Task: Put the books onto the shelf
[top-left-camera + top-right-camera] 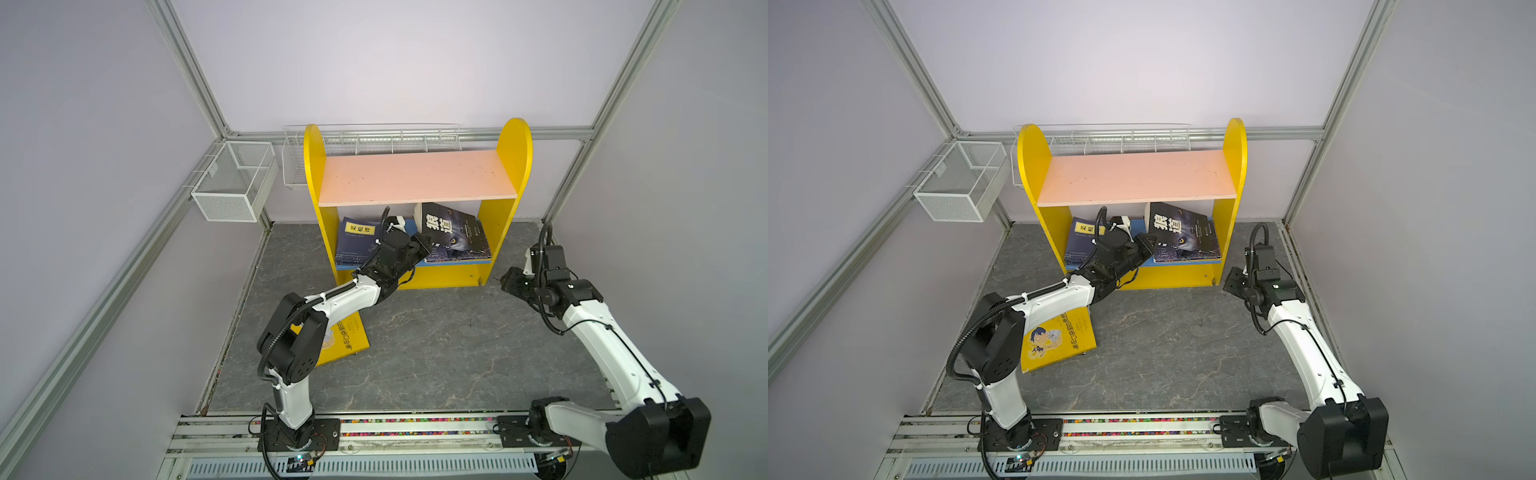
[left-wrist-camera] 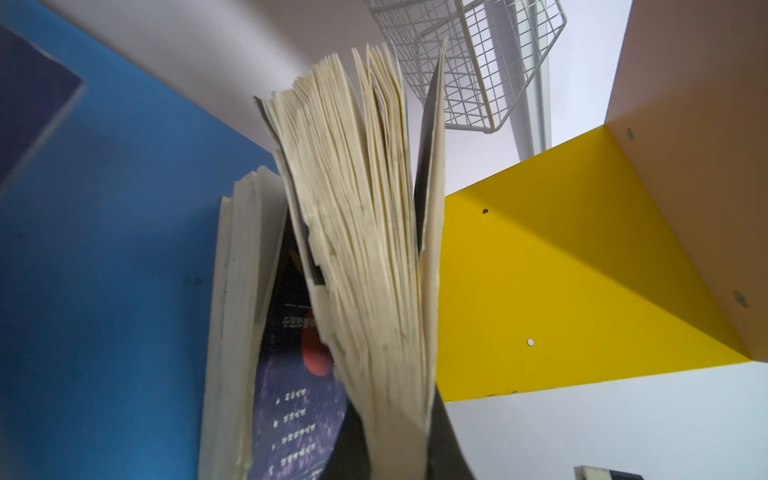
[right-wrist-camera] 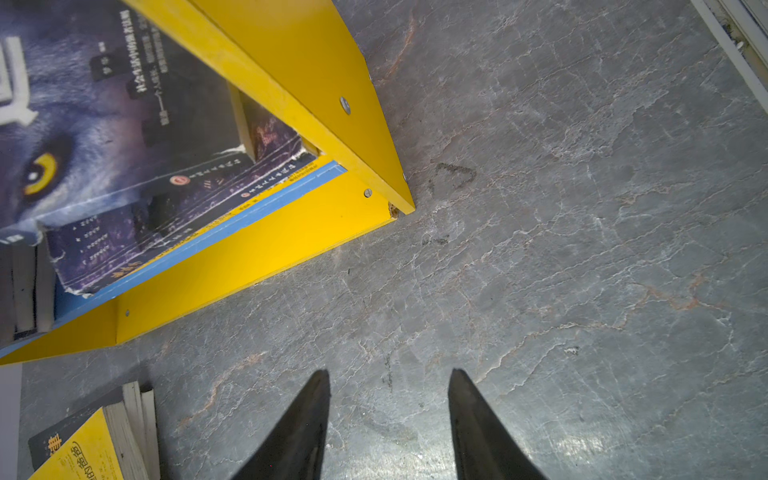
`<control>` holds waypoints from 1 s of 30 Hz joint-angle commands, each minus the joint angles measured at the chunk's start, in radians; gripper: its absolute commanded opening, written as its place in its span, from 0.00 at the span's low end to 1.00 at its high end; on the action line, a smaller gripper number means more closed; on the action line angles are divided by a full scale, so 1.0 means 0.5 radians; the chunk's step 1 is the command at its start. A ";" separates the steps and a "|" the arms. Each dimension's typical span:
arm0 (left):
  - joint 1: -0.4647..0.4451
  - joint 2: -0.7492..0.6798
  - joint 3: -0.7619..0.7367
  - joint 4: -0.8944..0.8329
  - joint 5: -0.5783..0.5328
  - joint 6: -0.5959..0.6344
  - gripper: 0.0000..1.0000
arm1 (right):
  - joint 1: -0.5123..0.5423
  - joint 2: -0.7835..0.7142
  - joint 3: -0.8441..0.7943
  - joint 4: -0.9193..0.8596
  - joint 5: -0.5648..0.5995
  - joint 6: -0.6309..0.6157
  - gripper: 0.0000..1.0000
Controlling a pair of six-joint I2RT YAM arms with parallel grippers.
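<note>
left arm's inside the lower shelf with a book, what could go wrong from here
1. The book in the shut left pincer is fanned open; loose pages may crumple against the stack beside it on release.
2. The held wolf-cover book is tilted over its pile; letting go could slide it off the blue board.
3. The yellow book lies on the table under the left arm, easy to clip when retreating.

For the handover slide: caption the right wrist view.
Open right gripper above the grey tabletop, beside a corner of the shelf; wolf-cover book is tilted up inside.
</note>
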 commanded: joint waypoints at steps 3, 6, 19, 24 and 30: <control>-0.070 0.025 0.073 0.083 0.006 -0.073 0.00 | -0.011 0.003 0.025 -0.035 0.026 -0.035 0.50; -0.088 0.050 0.078 0.065 0.023 -0.078 0.00 | -0.012 0.006 0.021 -0.029 0.034 -0.035 0.50; -0.121 0.078 0.191 -0.161 0.040 -0.112 0.62 | -0.012 0.006 0.019 -0.021 -0.007 -0.033 0.50; -0.156 0.016 0.287 -0.482 -0.088 0.049 0.78 | -0.010 0.014 0.016 -0.006 -0.042 -0.025 0.49; -0.179 0.016 0.604 -1.145 -0.323 0.215 0.94 | -0.009 0.006 0.008 0.004 -0.059 -0.020 0.49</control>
